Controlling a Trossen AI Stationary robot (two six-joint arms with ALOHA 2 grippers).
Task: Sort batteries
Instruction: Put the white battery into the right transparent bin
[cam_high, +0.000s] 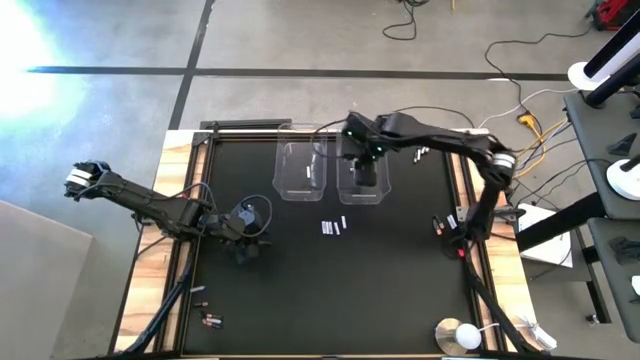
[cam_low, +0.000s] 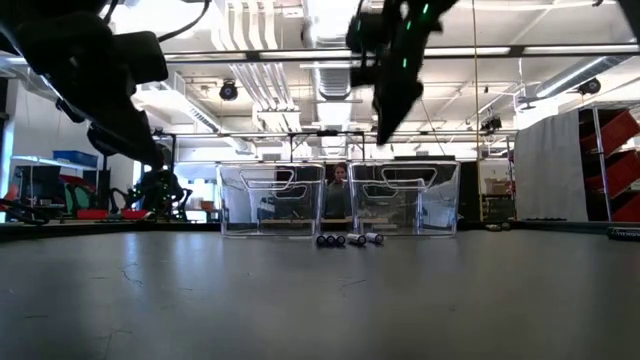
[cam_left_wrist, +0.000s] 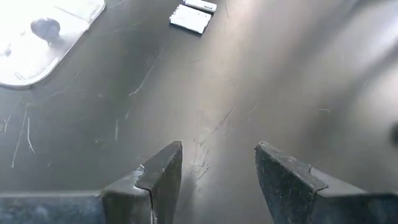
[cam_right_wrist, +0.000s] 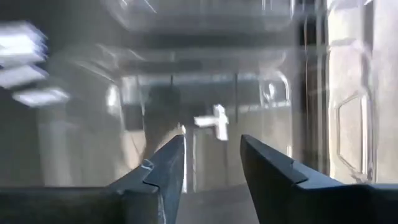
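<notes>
A few small batteries (cam_high: 333, 227) lie together on the black mat just in front of two clear bins; in the low view this cluster of batteries (cam_low: 345, 239) rests on the mat. More batteries (cam_high: 207, 320) lie near the mat's near-left corner, and others (cam_high: 439, 226) by its right edge. My right gripper (cam_high: 366, 170) hangs open over the right bin (cam_high: 362, 193), fingers pointing down into it (cam_right_wrist: 211, 162), with nothing between them. My left gripper (cam_left_wrist: 217, 168) is open above bare mat, left of the middle cluster (cam_left_wrist: 193, 17).
The left bin (cam_high: 300, 190) stands beside the right one at the mat's far side. A round white-and-metal disc (cam_high: 460, 335) sits at the near-right corner. Cables run along the table's right edge. A person (cam_low: 338, 190) shows behind the bins in the low view.
</notes>
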